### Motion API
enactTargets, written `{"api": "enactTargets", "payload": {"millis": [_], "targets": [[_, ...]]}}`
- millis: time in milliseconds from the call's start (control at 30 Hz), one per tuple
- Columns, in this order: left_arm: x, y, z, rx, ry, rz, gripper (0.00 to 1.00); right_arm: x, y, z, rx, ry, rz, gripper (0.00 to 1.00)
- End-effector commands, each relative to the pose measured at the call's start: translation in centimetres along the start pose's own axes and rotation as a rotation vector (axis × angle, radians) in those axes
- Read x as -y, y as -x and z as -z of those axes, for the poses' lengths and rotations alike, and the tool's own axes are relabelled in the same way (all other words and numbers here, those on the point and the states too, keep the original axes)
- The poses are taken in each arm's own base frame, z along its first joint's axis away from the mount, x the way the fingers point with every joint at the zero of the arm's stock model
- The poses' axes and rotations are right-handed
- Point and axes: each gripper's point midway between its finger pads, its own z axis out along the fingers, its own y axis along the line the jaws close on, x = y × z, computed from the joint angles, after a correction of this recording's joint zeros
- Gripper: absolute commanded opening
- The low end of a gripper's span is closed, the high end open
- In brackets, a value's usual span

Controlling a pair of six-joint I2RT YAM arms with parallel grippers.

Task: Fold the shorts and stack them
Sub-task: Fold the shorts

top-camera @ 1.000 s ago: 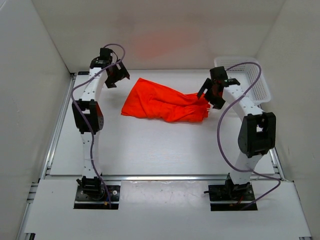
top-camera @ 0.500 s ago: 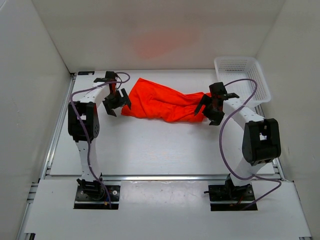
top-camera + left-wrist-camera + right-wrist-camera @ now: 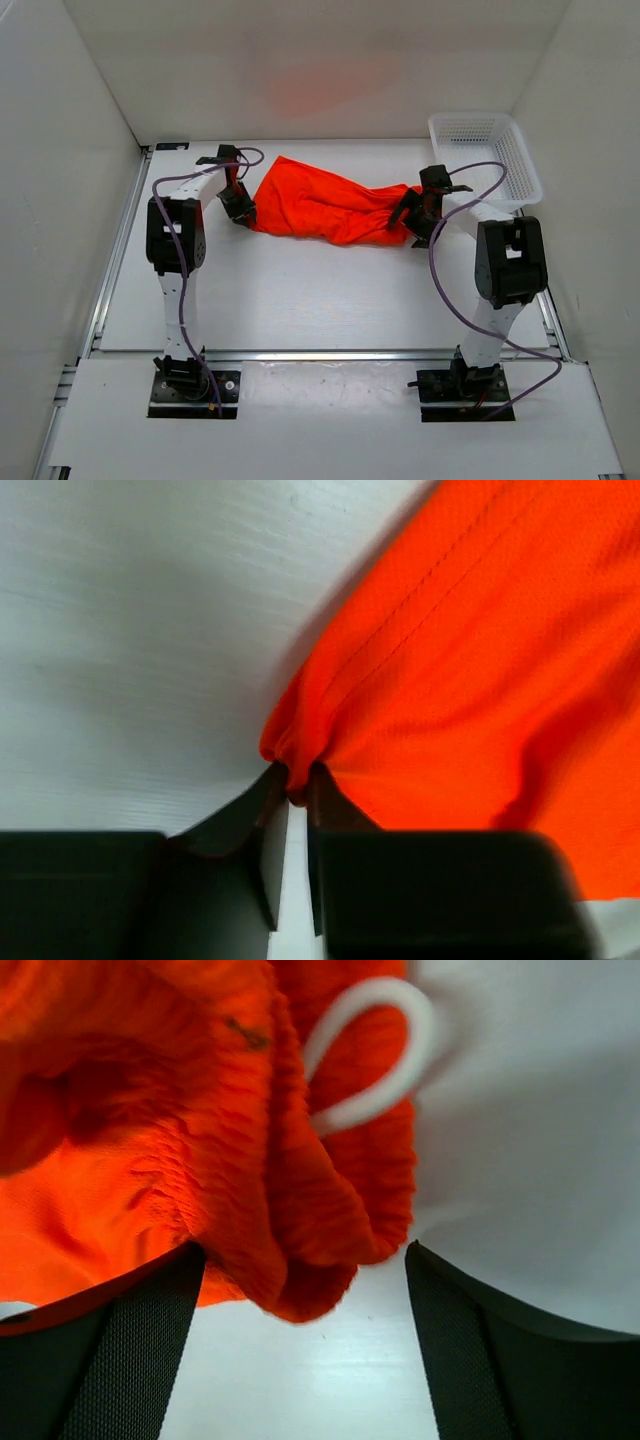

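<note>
Shorts (image 3: 325, 205) pinched at one end by left gripper (image 3: 297, 788); right gripper (image 3: 300, 1300) gapes wide around waistband (image 3: 300, 1210), should bite deep before lifting.

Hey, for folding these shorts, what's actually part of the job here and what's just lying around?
For the job:
- the shorts, with white drawstring
- left gripper, pinching a hem corner
- right gripper, open astride the waistband end

Lying about:
- white mesh basket, far right of the table
</note>
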Motion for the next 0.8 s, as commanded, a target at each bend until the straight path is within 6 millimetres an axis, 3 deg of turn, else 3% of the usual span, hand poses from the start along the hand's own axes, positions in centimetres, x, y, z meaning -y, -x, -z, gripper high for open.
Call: {"api": "enactTargets", "payload": {"millis": [0,33,67,167,200,267,467,567,600,667,700,767], "targets": [[1.4,0.0,-0.6,-0.011,-0.040,0.002,0.19,-0.5,1.4,-1.4,0.022,0.016,-0.032,0.83],[1.4,0.0,-0.6,-0.011,-0.040,0.011,0.10,-0.8,1.7,-1.5,0.025,0.019,-0.031,0.75],[1.5,-0.1,-0.5,-0.016,-0.048,0.011,0.10,-0.6,1.7,-2.0,0.022,0.016,-0.032,0.58],[1.2,0.5,0.7,0.031,-0.027,0.008,0.10,-1.8,1.7,-1.7,0.031,0.034,-0.013,0.28],[1.1,0.9,1.2,0.054,-0.017,0.017,0.10,-2.2,2.1,-1.5,0.039,0.043,-0.011,0.11],[0.1,2.3,3.3,0.101,-0.024,0.047,0.10,-3.1,2.4,-1.1,0.049,0.056,0.008,0.00],[-3.4,6.9,11.1,0.262,-0.090,0.130,0.10,-6.3,4.8,2.4,0.103,0.110,0.076,0.00],[-4.6,7.3,14.2,0.298,-0.114,0.152,0.10,-7.7,4.6,3.9,0.117,0.135,0.108,0.00],[-5.2,6.2,13.6,0.273,-0.099,0.144,0.10,-8.0,4.5,4.4,0.131,0.140,0.129,0.00],[-6.1,5.2,14.4,0.280,-0.088,0.155,0.10,-7.7,3.6,5.0,0.117,0.132,0.146,0.00],[-7.4,3.6,13.3,0.237,-0.062,0.165,0.10,-7.4,2.8,5.0,0.108,0.119,0.153,0.00],[-8.5,1.7,13.5,0.229,-0.033,0.170,0.10,-5.8,0.9,5.1,0.081,0.085,0.168,0.00]]}}
